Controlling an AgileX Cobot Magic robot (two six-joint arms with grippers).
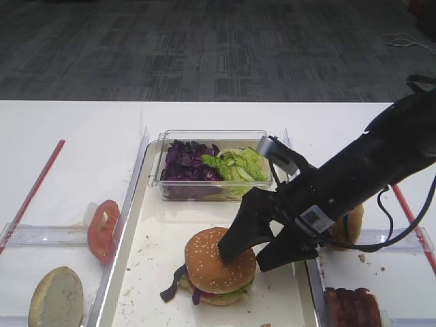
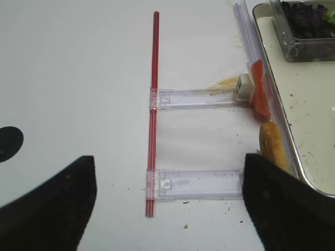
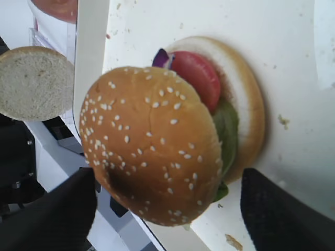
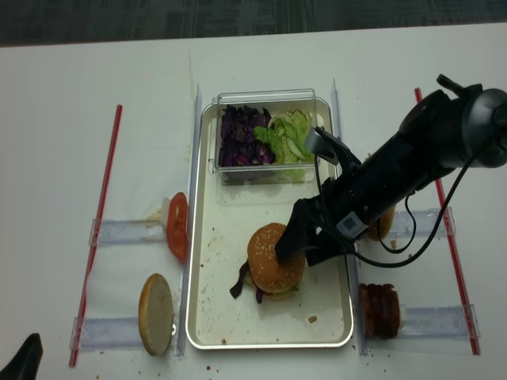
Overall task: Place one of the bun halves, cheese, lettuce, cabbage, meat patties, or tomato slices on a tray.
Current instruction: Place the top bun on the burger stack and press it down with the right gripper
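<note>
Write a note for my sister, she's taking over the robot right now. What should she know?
Right hand: open, fingers at the right edge of the sesame bun top, not gripping.
Left hand: open, empty, over bare table left of the tray.
Bun top sits, a bit off-centre, on a stacked burger in the tray, with tomato and greens showing underneath.
Lettuce and cabbage are in the clear box; spare tomato slice, pale bun half and patties sit outside.
Done: bun top placed.
Left: lift the right hand clear.

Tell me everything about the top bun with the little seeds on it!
The bun top is a golden-brown dome dotted with pale sesame seeds, its crust unbroken. It sits askew on a stacked burger, so a tomato slice, some lettuce and the bottom bun peek out beside it. The burger rests on the cream tray. The right pincer stands open at its right edge.
</note>
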